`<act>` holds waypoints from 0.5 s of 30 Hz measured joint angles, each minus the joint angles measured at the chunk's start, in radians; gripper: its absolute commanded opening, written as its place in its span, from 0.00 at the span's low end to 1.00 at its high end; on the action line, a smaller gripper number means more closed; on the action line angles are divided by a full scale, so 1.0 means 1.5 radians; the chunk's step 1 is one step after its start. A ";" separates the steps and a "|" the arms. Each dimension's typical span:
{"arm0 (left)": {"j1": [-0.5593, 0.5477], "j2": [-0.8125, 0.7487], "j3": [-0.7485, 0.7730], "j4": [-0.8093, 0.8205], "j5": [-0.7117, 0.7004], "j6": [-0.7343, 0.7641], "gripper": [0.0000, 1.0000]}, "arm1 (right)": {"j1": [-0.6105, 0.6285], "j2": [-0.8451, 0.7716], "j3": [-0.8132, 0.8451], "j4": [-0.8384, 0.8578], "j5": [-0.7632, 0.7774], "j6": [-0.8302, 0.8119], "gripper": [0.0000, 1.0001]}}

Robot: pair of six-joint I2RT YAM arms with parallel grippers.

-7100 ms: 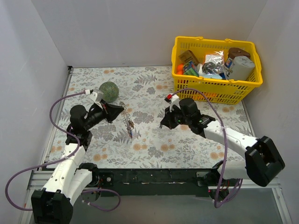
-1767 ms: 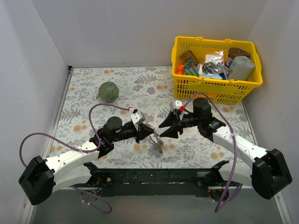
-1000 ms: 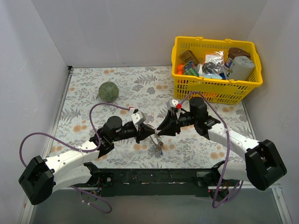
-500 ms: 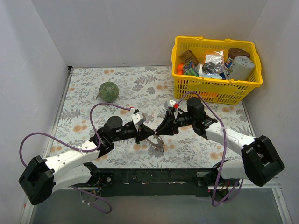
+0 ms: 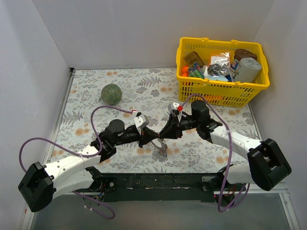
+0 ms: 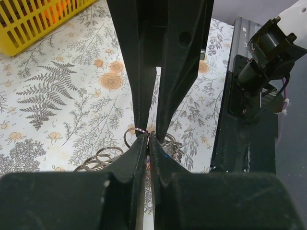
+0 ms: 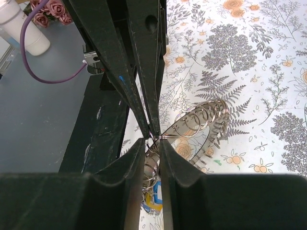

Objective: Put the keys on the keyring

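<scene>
Two end effectors meet nose to nose above the near middle of the flowered tabletop (image 5: 144,91), most likely because a thin ring is hard to work with one set of fingers alone. The left end effector (image 5: 157,140) is pinched fully together on a thin wire edge of the keyring (image 5: 161,145), so the bunch hangs from it where the other arm can reach it. Whether it clears the surface I cannot tell. The right end effector (image 5: 164,136) faces it from the opposite side with its fingers only narrowly parted. One tip sits on either side of the same wire, just beside the left one's pinch, and no firm clamp shows. I judge from this that one arm is to steady the ring while the other takes the wire close by, where it will flex least. Small wire loops (image 7: 201,120) string out along the band beyond the pinch. The keys (image 7: 152,200) show only as a scrap of blue and yellow low between the right fingers, so I cannot tell whether any is threaded on. The green ball (image 5: 111,94) and the yellow basket (image 5: 216,93) sit well apart, out of the arms' way.
</scene>
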 measured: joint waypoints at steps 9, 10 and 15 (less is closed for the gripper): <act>0.000 -0.028 0.000 0.001 0.000 0.000 0.00 | 0.010 -0.001 0.000 0.006 -0.004 0.008 0.09; 0.000 -0.028 0.000 0.001 -0.001 0.000 0.00 | 0.010 -0.001 0.000 0.009 -0.006 0.011 0.02; 0.001 -0.028 0.000 0.010 -0.001 -0.002 0.00 | 0.008 -0.001 -0.002 0.034 -0.008 0.046 0.01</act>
